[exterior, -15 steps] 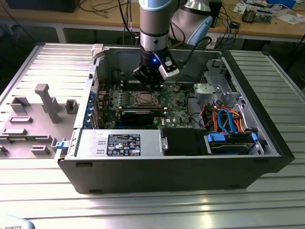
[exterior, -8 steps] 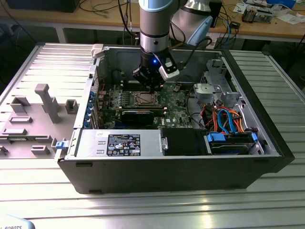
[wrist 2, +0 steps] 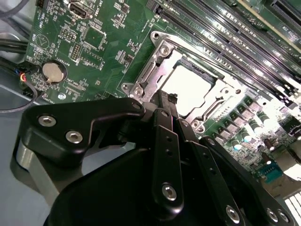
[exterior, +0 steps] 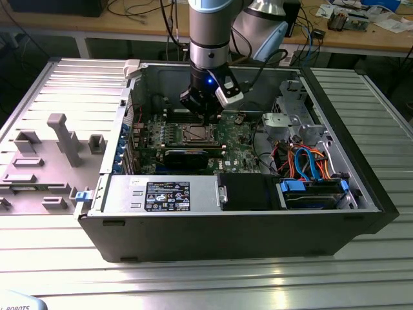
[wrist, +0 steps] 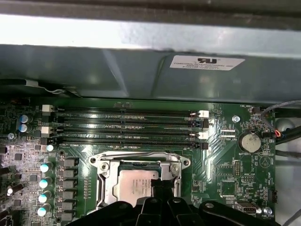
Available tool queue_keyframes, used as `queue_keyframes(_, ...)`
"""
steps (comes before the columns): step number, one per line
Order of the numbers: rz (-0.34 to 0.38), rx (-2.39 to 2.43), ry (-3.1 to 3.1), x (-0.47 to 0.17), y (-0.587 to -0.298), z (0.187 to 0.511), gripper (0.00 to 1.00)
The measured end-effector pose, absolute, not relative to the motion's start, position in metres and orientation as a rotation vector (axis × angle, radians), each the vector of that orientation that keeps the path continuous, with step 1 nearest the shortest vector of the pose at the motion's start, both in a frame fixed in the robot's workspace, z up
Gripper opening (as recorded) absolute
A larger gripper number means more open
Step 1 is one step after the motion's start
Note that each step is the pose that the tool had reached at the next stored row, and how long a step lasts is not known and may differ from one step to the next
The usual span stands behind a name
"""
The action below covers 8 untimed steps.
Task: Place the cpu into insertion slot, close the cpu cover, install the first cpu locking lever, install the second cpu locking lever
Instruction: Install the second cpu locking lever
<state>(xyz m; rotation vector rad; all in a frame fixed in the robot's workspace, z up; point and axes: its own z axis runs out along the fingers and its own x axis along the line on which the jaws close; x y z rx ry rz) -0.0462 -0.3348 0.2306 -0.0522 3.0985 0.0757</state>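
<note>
One arm reaches down into an open computer case (exterior: 361,194), and its gripper (exterior: 208,119) hangs just above the motherboard (exterior: 239,139), right over the socket area. In both wrist views the black fingers (wrist 2: 164,106) come together to a narrow tip at the edge of the socket; nothing shows between them, and they look closed or very nearly so — the last bit of gap cannot be judged.

One cpu (wrist: 134,183) lies flat in the insertion slot (wrist: 104,186), its pale metal top showing through the window of the one cpu cover (wrist: 136,157), which lies down over it. The fingertip sits at the edge of the chip's top in the first wrist view.

Beside the socket run four memory slots (wrist: 127,127), parallel and unfilled. One round coin battery (wrist: 248,141) sits on the board near the slot ends. Five small capacitors (wrist: 44,181) stand in a column along one side of the socket.
</note>
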Motion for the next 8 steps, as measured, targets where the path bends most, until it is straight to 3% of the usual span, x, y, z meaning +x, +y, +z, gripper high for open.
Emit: queue_keyframes(8,0.076,-0.052,3.098,-0.0462,-0.3347,0.2377,0.11)
